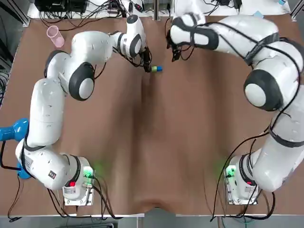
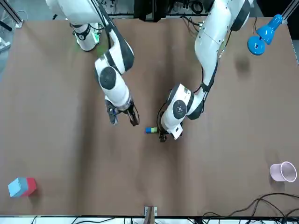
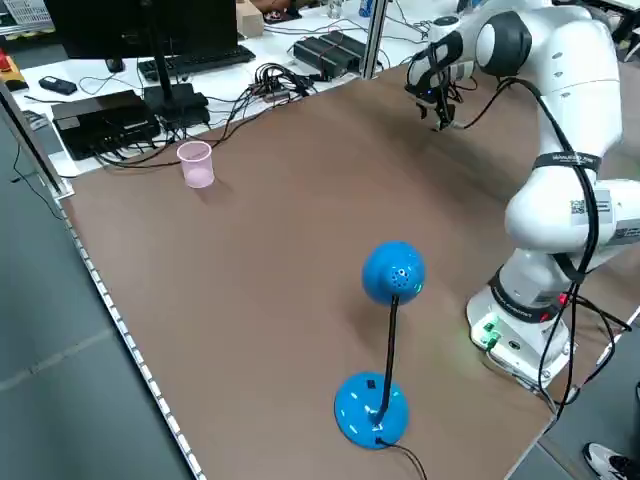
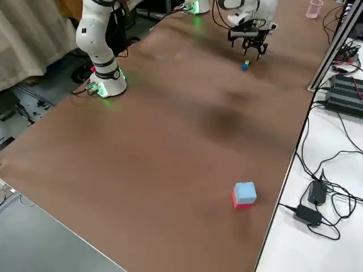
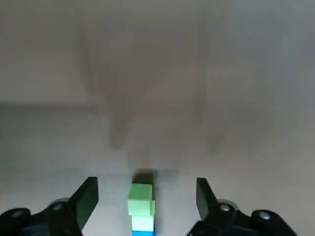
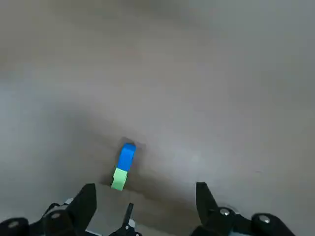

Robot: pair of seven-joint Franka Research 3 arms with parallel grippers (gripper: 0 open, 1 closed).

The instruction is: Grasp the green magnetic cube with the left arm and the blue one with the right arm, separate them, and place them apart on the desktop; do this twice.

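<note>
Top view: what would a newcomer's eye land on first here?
The green magnetic cube stuck to the blue magnetic cube, a bright pair at the far middle of the brown table. The left claw sits open with a finger either side of the green one, not touching; the right claw hangs open beside the pair. A pink plastic cup stands at the far left corner.

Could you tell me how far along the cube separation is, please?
Nothing looks done: the green cube and blue cube lie joined on the table. In hand: the left gripper has open jaws flanking the green cube; the right gripper hovers open nearby. Left: both grasps, separating, placing.
</note>
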